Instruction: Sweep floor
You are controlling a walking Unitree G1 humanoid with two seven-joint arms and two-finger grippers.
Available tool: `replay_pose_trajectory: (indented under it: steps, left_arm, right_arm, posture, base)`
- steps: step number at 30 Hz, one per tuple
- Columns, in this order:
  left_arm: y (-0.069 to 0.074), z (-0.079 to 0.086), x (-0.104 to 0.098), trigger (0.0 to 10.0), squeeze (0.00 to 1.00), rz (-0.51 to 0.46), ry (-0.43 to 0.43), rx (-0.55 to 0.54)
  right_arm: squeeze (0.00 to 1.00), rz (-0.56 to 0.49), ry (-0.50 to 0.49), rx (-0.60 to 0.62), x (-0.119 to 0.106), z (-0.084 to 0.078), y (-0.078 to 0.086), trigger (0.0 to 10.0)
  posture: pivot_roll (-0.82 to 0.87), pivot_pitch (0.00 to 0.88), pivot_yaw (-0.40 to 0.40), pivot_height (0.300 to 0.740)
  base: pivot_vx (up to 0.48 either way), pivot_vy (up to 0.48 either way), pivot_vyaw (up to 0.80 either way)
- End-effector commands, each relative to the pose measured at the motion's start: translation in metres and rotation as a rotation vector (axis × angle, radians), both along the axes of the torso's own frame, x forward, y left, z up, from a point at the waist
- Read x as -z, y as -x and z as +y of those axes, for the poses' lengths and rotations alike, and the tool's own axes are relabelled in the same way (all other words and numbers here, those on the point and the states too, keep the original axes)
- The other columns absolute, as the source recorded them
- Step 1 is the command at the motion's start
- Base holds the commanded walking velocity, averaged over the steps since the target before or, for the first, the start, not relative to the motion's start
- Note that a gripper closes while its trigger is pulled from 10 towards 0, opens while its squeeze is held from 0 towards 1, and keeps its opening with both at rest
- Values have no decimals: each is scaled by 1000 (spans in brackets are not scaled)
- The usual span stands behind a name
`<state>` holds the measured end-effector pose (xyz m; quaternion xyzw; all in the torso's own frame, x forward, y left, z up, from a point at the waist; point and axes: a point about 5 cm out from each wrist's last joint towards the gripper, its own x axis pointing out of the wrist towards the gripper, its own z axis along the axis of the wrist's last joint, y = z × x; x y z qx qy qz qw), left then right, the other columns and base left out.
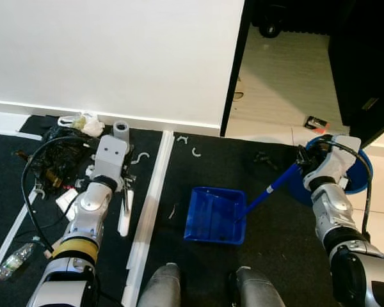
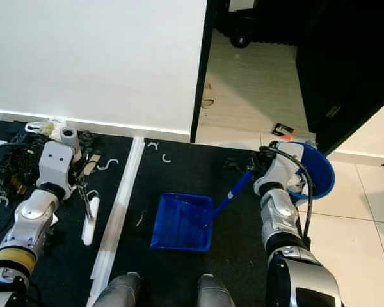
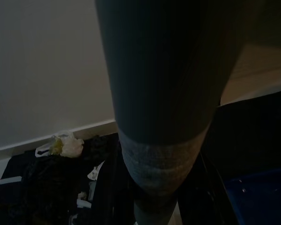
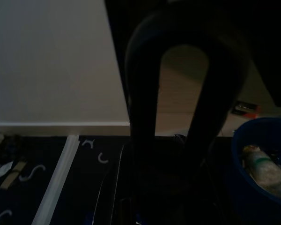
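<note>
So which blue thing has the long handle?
The flat blue dustpan on the dark mat. The round blue bin beside the right pincer has no handle.

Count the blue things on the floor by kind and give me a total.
Blue dustpan: 1
Blue bucket: 1
Total: 2

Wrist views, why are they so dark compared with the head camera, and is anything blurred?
Left wrist view: a dark, out-of-focus handle sits close to the lens in shade; right wrist view: the dustpan handle loop is a dim silhouette. Left eye view: evenly lit and sharp, blue dustpan crisp.
</note>
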<state>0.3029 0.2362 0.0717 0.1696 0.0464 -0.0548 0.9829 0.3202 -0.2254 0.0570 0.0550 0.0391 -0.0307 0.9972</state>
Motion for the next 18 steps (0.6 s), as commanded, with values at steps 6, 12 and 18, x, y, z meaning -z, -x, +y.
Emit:
replay_pose_trajectory:
  steps: [6, 12, 18]
  left_arm:
    - [-3, 5, -12, 10000, 0, -38, -6, -17]
    - [-3, 5, -12, 10000, 0, -37, 0, -26]
    - [-2, 6, -12, 10000, 0, -34, 5, -36]
  right_arm:
    - [106, -41, 25, -4, -8, 1, -4, 10000]
    - [0, -67, -14, 6, -10, 0, -5, 10000]
    - [0, -84, -39, 15, -12, 0, -5, 10000]
  posture:
    - [127, 61, -49, 740]
    - [126, 63, -48, 740]
    - [131, 70, -51, 740]
  base:
    - [0, 0, 800]
    - [0, 0, 792]
    - [0, 0, 722]
